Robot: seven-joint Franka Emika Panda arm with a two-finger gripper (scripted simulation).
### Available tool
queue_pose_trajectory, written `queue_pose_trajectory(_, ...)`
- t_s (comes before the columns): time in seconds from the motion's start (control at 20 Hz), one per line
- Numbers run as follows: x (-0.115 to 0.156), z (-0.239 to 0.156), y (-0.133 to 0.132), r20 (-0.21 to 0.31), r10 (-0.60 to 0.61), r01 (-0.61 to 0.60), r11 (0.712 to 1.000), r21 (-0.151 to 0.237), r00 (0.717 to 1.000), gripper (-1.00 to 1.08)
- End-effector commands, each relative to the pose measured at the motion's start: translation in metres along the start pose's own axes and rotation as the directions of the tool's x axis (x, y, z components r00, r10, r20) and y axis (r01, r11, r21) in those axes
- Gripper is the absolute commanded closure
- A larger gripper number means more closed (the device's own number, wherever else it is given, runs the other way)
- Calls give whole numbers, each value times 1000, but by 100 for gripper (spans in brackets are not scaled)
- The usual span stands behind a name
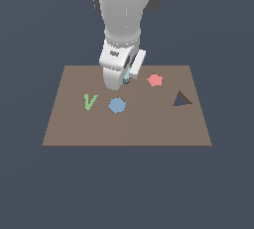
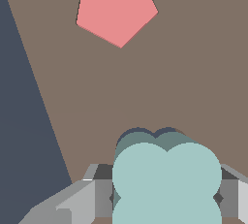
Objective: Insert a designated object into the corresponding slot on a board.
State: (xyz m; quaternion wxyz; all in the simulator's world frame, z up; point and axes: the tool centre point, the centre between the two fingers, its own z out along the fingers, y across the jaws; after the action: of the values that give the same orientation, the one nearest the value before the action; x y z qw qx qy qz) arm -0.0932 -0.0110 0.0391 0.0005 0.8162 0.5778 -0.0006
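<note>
My gripper (image 1: 124, 78) stands low over the back middle of the brown board (image 1: 124, 126), shut on the pale teal lobed piece (image 1: 127, 77). In the wrist view the teal piece (image 2: 167, 179) sits between the two grey fingers (image 2: 97, 194), held flat and close to the board (image 2: 193, 72). A thin dark lobed rim of the slot (image 2: 137, 131) shows just beyond the piece's edge; the piece hides the remainder of the slot. In the exterior view the slot is mostly hidden behind the gripper.
A red pentagon (image 1: 155, 80) lies to the exterior view's right of the gripper and also shows in the wrist view (image 2: 116, 9). A blue hexagon (image 1: 117, 105), a green V shape (image 1: 90, 101) and a dark triangular cut-out (image 1: 181, 99) are on the board.
</note>
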Motion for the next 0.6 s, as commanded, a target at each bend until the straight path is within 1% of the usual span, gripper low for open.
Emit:
queue_pose_trajectory(0.0,0,4,0,-1,-3,3,1000,-1,1000,108)
queue_pose_trajectory(0.2,0,9,1,-3,-7,7,1000,-2,1000,108)
queue_pose_trajectory(0.25,0,9,1,-3,-7,7,1000,-2,1000,-92)
queue_pose_trajectory(0.55,0,9,1,-3,-7,7,1000,-2,1000,-92)
